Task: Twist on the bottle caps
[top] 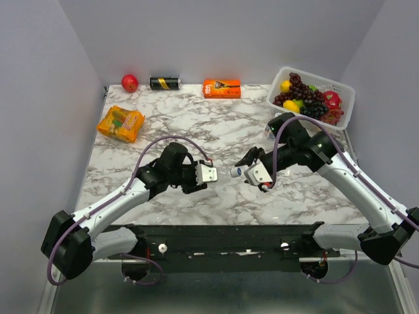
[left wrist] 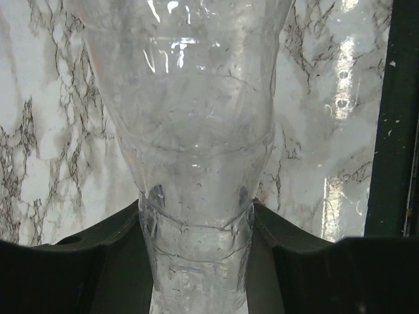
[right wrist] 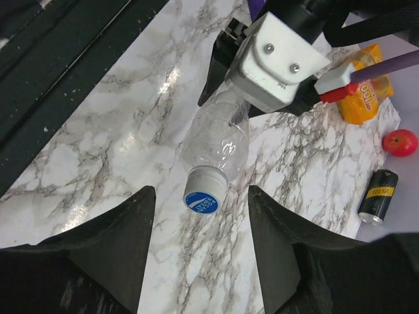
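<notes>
Clear plastic fills my left wrist feed: the small transparent water bottle is clamped by its body between the left gripper's dark fingers and held tilted well above the grey-veined marble table. That arm stretches low from its base, wrist pointing right. My right arm reaches out to an elbow near the white fruit basket, then folds back leftward to face the bottle's mouth. The right gripper has its fingers spread, one on either side of the whitish round screw cap sitting on the bottle's neck, touching neither side. The cap's top carries a blue disc with white lettering too small to read. The black-and-yellow drink can's print is likewise illegible.
</notes>
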